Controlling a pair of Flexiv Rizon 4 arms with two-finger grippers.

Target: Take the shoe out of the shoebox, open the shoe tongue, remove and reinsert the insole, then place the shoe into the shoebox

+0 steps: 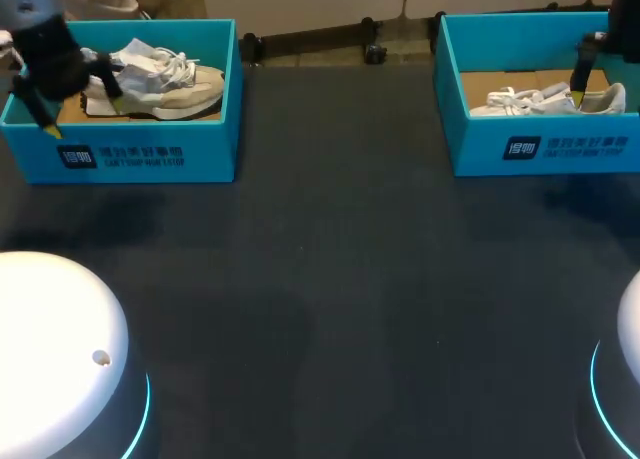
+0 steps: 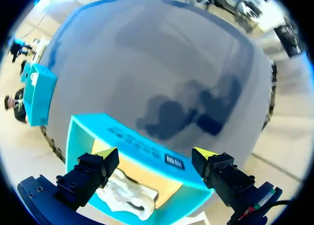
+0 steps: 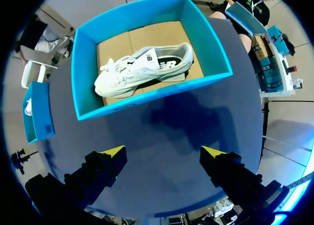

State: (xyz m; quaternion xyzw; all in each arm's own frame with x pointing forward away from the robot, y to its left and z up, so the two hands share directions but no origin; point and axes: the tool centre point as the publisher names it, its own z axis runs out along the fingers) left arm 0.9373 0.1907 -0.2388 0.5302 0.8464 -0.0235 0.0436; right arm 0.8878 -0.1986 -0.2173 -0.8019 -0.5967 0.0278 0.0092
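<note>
Head view: left box [image 1: 150, 159] at upper left holds a beige shoe [image 1: 170, 87], left gripper [image 1: 80, 104] over its left end; right box [image 1: 540, 144] at upper right holds a white shoe [image 1: 550, 101], right gripper [image 1: 580, 91] above it, one finger showing. Left wrist view: fingers spread wide, empty; box wall between them, shoe partly hidden beneath. Right wrist view: fingers wide apart, empty, over the table [image 3: 171, 122]; box ahead, white shoe fully visible.

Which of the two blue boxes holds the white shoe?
The right-hand box: its white shoe lies on bare cardboard, whereas the left box holds a beige-and-white shoe.
</note>
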